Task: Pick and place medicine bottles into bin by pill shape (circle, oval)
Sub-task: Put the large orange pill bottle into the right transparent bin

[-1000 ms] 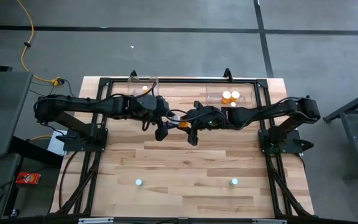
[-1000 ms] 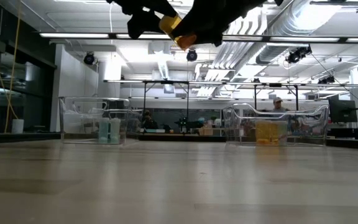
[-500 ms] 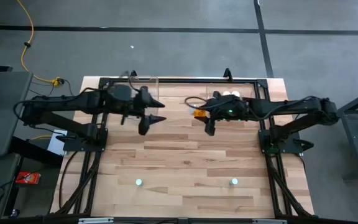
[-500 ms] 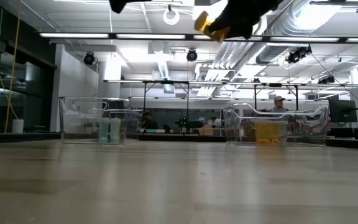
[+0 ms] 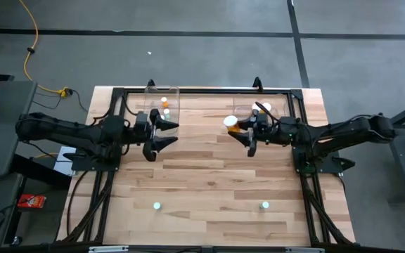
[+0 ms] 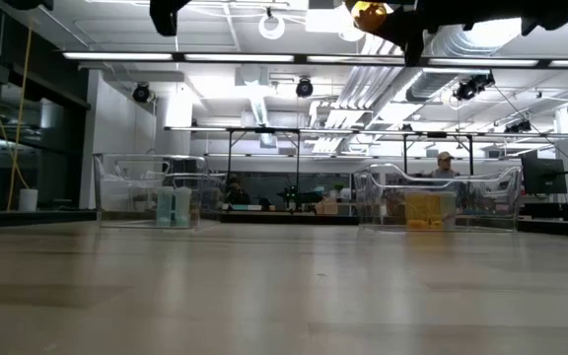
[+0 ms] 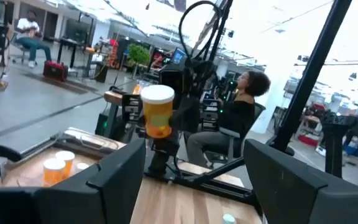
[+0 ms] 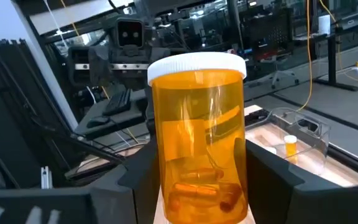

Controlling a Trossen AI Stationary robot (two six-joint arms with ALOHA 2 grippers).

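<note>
My right gripper (image 5: 246, 132) is shut on an amber medicine bottle (image 5: 233, 125) with a white cap, high above the table beside the right clear bin (image 5: 271, 111). The bottle fills the right wrist view (image 8: 197, 143), with oblong pills at its bottom. It also shows in the low view (image 6: 371, 15). My left gripper (image 5: 166, 133) is open and empty, in the air beside the left clear bin (image 5: 164, 93). The left wrist view looks past its fingers at the held bottle (image 7: 157, 112). Two small bottles (image 5: 157, 206) (image 5: 264, 205) stand on the table near its near edge. My right gripper pinches the amber bottle's lower body (image 8: 166, 186) between its two fingers (image 8: 272, 183), one on each side. The fingers come roughly level from the table's right. The bottle is lifted clear, its white cap (image 8: 196, 65) up and tipped toward the table's left.
The left bin holds a few small bottles (image 5: 164, 102). The right bin holds amber bottles (image 7: 58, 167). A black frame (image 5: 202, 92) runs along the table's far edge and sides. People sit in the room beyond the table (image 7: 238, 118).
Both grippers stood together at the amber bottle over the table's middle. They have drawn apart: my left gripper has gone toward the table's left edge, empty. My right gripper has carried the bottle toward the right and far edge, to beside the right bin.
</note>
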